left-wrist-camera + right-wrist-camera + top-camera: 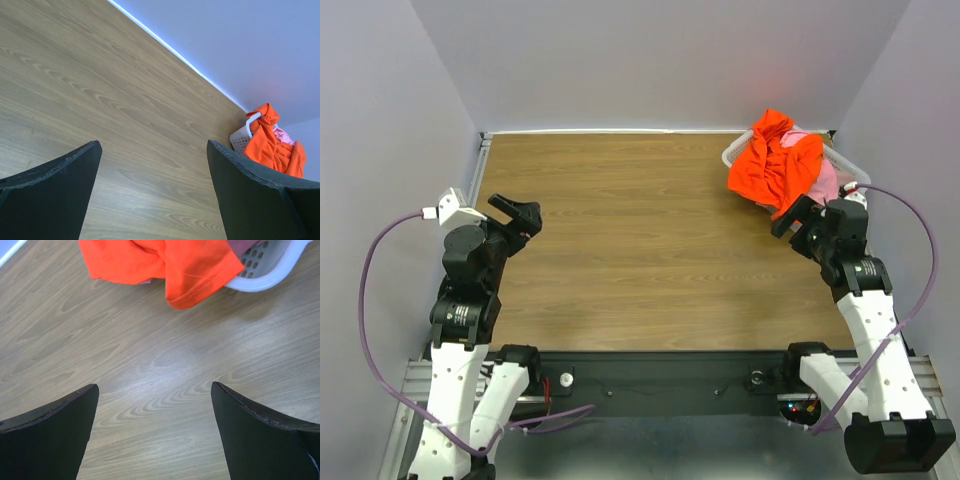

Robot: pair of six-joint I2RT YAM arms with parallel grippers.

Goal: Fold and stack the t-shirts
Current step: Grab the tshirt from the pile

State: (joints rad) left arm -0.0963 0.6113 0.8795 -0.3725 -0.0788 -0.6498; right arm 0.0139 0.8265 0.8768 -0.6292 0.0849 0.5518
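A bright orange t-shirt (775, 162) lies crumpled over a white lattice basket (738, 152) at the far right corner, draping over its near rim. A light pink t-shirt (823, 181) shows beneath it. My right gripper (792, 216) is open and empty just in front of the basket; in the right wrist view the orange shirt's sleeve (195, 275) hangs above bare wood between the fingers (260, 435). My left gripper (520, 215) is open and empty at the left side, far from the shirts; its view shows the orange shirt (270, 145) in the distance.
The wooden table (640, 240) is walled by grey panels at the back and sides. Purple cables loop beside both arms. The basket rim (270, 280) stands right of the hanging sleeve in the right wrist view.
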